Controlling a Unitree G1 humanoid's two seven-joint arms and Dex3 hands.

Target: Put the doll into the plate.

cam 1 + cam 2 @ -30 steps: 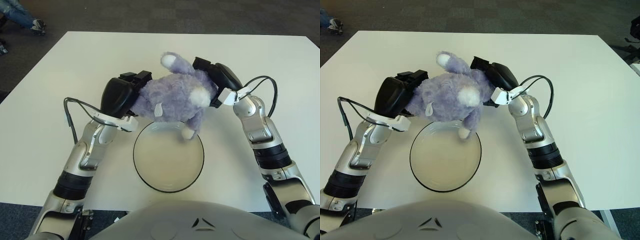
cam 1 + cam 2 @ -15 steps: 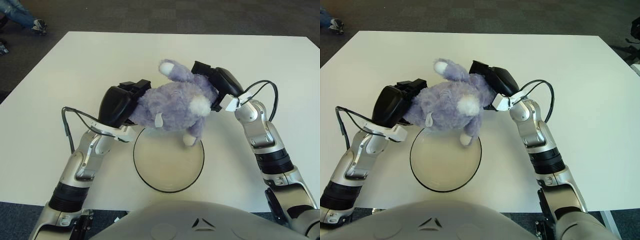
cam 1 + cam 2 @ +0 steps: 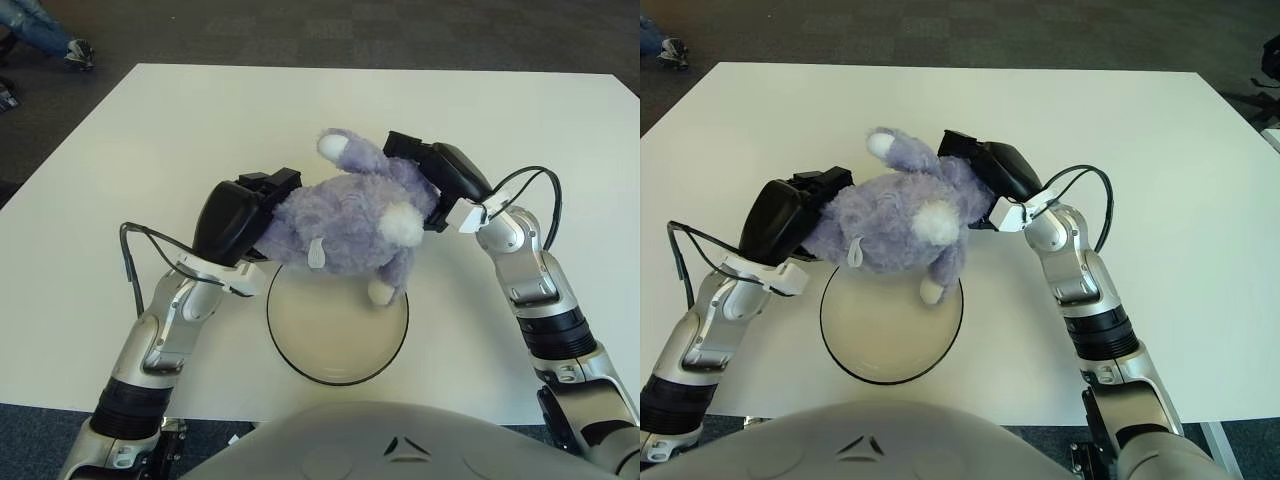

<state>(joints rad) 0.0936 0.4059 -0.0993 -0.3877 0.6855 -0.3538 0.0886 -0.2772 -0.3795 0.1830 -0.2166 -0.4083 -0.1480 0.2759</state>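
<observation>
Doll, a purple plush w/ white paws, is pinched between both hands and held up off the bench, lying roughly sideways. Left hand is pressed against its left end, right hand against the upper right side; both are clamped on the plush, neither released. Vs. 1 s ago the whole group has come toward the robot and a bit lower: the doll's body now covers the far rim of the plate, and one white foot hangs over the plate's far-right part, inside the rim line as seen from above. A sec ago that foot sat only at the rim edge, so the carry is closing in. Can't tell if the foot touches the plate or just hangs above it; looks airborne to me. Most of the doll's bulk is beyond the plate centre, approx. over the far edge, w/ one paw poking up toward the far side of the bench. My read: transport phase nearly done, but it needs more travel toward the robot, then lowering, before letting go, else the plush could flop off the far rim.
</observation>
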